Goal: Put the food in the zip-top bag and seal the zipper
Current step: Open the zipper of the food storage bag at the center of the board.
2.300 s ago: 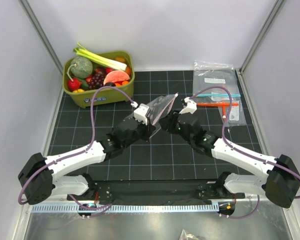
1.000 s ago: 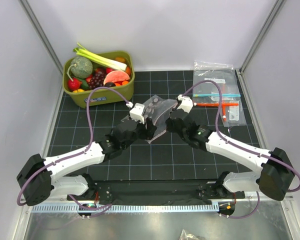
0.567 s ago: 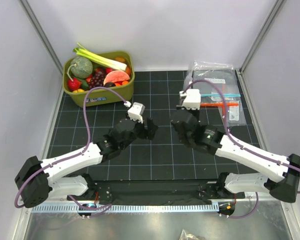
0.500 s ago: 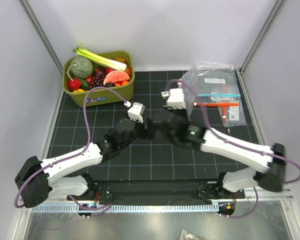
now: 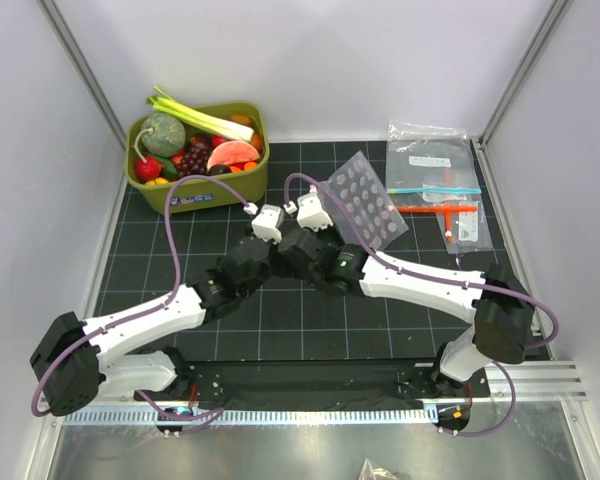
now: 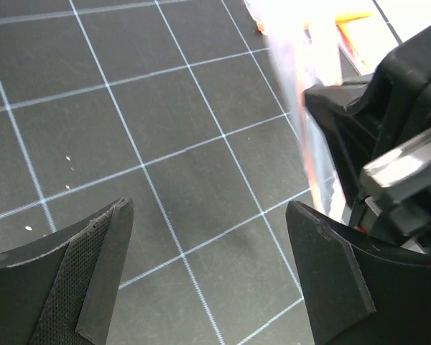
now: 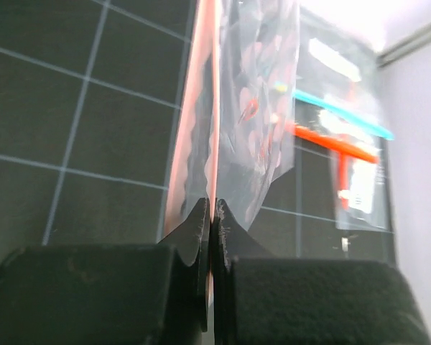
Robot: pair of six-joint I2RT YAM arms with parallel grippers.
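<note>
The zip-top bag [image 5: 366,202] hangs off the mat at the table's middle, a clear dotted sheet. My right gripper [image 5: 336,234] is shut on its lower edge. In the right wrist view the jaws [image 7: 212,214] pinch the pinkish zipper [image 7: 203,108], and the bag [image 7: 262,93] stretches away from them. My left gripper [image 5: 286,243] sits just left of it, open. In its wrist view the fingers [image 6: 210,208] stand wide over bare mat, with the bag [image 6: 296,100] to the right. The food [image 5: 195,148], a leek, a watermelon slice and grapes, lies in the bin at the back left.
The olive-green bin [image 5: 206,192] stands at the back left corner. Flat clear bags [image 5: 436,172] with blue and orange strips lie at the back right. Both forearms cross the middle of the gridded black mat [image 5: 160,250], close together. White walls enclose the table.
My left gripper let go of the bag and opened wide. My right gripper turned over the middle, holding the bag up off the mat.
</note>
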